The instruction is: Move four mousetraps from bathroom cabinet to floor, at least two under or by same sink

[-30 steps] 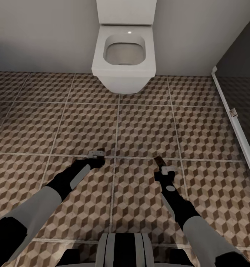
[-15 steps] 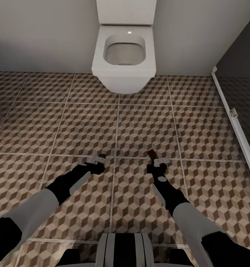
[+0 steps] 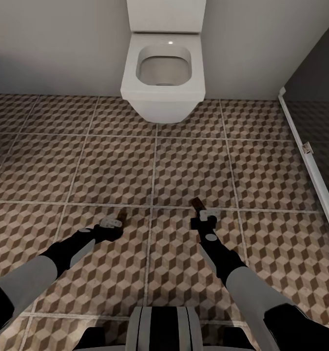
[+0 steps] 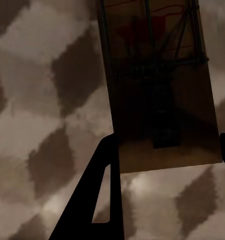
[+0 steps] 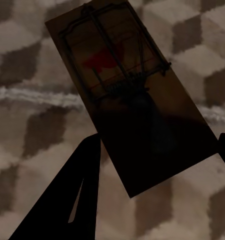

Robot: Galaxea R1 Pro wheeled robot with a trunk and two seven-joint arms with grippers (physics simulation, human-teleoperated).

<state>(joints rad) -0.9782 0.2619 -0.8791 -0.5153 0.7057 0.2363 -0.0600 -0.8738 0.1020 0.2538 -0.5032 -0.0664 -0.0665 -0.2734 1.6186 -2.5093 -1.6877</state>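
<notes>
Currently both grippers, left (image 3: pixel 116 220) at 7 o'clock, right (image 3: pixel 202 210) at 5, clamp mousetraps (image 4: pixel 160 85) (image 5: pixel 130 97) by board edges; light, stiff, avoid wire.

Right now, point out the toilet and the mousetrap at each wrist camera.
toilet (image 3: pixel 163 73), head view, front rim of the bowl.
left mousetrap (image 4: pixel 160 100), left wrist view, middle of the board.
right mousetrap (image 5: pixel 137 110), right wrist view, by the spring.

Grey upper arms, black forearms with grey panels, black-fingered hands, a grey-and-black striped trunk.
</notes>
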